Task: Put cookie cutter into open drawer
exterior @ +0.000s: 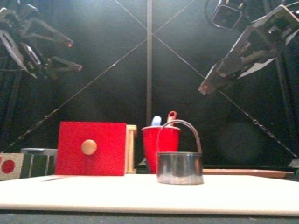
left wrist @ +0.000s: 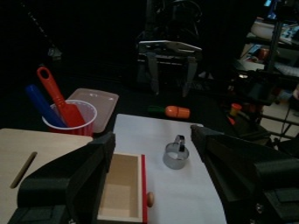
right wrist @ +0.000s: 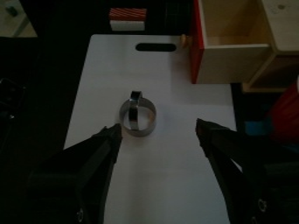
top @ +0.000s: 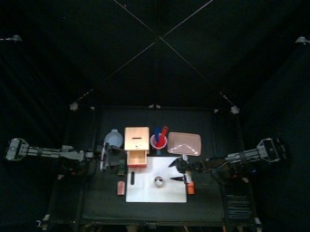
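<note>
Cookie cutter [right wrist: 139, 116]: it is standing on the white mat [right wrist: 140, 175], near the middle of the desk's front part, touching nothing else.
Look: a small silvery-grey metal ring with a dark hollow middle and a thin handle arching over it; it is looking rigid and light.
Drawer [right wrist: 239, 35]: it is standing pulled open, with a red front, at the mat's edge, near the cutter but apart from it.
Key relation: the cutter is lying straight ahead of the right gripper [right wrist: 158, 153], between the lines of its 2 jaws; its handle is running roughly along the approach direction.
Right jaws: they are standing apart, holding nothing.
Left gripper [left wrist: 152, 162]: its jaws are wide apart and empty; the cutter is also ahead of it, slightly off to one side.
Nearer arm: I judge the right one is better lined up.
</note>
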Tool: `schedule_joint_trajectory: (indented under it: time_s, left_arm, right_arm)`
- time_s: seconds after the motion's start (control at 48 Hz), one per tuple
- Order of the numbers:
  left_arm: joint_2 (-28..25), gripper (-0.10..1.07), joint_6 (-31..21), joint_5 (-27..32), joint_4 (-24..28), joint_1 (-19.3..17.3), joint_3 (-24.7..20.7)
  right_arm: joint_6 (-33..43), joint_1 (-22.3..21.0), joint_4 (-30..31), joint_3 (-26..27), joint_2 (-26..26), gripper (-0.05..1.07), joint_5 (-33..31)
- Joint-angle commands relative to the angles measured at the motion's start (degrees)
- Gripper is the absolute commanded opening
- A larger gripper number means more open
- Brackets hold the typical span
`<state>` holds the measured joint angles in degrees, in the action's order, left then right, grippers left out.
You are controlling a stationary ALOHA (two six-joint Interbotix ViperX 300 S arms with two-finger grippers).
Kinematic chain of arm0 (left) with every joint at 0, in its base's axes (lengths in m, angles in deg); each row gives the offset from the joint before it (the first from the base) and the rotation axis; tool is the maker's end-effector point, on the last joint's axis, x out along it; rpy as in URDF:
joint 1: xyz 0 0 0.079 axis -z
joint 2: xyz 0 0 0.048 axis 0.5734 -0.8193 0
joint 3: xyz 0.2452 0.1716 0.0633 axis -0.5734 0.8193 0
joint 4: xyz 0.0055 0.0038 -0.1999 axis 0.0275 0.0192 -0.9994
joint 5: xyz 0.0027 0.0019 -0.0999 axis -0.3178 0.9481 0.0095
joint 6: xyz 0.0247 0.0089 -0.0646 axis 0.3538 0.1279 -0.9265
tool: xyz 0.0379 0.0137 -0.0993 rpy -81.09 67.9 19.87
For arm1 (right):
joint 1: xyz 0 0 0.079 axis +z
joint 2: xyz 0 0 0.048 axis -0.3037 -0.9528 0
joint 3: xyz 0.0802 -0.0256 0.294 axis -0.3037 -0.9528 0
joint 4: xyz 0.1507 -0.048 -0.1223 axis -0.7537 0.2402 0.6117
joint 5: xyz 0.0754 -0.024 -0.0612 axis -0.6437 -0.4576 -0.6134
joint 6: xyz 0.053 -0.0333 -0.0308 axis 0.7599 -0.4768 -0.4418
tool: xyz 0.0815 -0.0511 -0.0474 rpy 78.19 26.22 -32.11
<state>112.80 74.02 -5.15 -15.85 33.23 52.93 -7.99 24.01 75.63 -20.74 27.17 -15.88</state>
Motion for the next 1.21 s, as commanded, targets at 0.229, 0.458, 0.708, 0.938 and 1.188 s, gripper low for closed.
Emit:
schedule_joint_trajectory:
  time_s: [0.229, 0.458, 0.708, 0.938, 1.188]
  left_arm:
    - [-0.09, 1.00, 0.18, -0.62, 0.44, -0.09, -1.14]
    - [-1.67, 1.00, 0.09, 1.32, 3.60, 0.44, -4.66]
    - [-12.83, 1.00, 0.09, 8.79, 6.24, 1.49, -14.15]
    - [-24.61, 1.00, 0.18, 13.97, 7.21, 3.87, -22.68]
    - [-35.68, 1.00, 0.09, 15.64, 7.82, 6.86, -30.59]
  right_arm:
    - [-0.09, -0.18, 0.18, 0.97, 1.14, 0.98, 0.44]
    - [-0.35, -0.18, 0.44, 0.35, 2.02, 0.98, 0.44]
    - [-0.26, -0.35, 0.62, -1.05, 3.69, 0.98, 0.44]
    - [-0.18, -0.35, 0.62, -2.55, 4.66, 0.98, 0.09]
    - [0.18, -0.44, 0.35, -4.22, 5.54, 0.98, -2.37]
